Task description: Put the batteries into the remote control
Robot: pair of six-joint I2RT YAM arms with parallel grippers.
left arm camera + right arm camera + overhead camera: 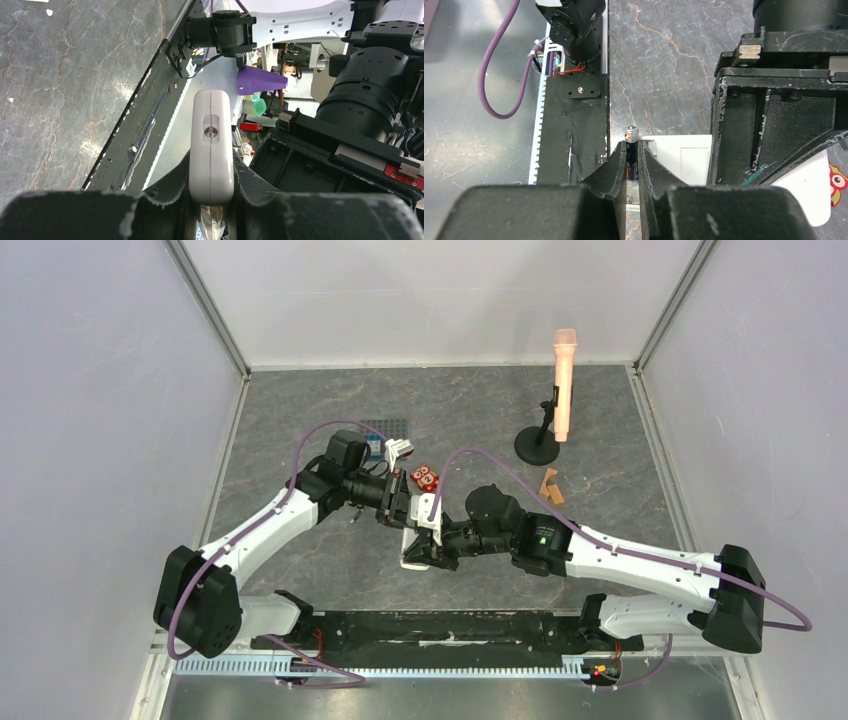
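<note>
My left gripper (211, 187) is shut on the white remote control (211, 145), which I see edge-on, held above the table. In the top view the remote (413, 548) sits between both grippers at the table's middle. My right gripper (634, 148) is shut on one dark battery (631, 145) with a silver tip, held upright right at the edge of the remote's white back (684, 157). In the top view my left gripper (398, 508) and right gripper (436, 545) meet tip to tip. The second battery lies on the table, just left of the grippers in the top view.
A red owl toy (425, 477) and a blue block (375, 447) lie just behind the grippers, by a dark grid mat (388, 427). A microphone on a black stand (562, 375) and small brown wooden pieces (550, 485) are at the back right.
</note>
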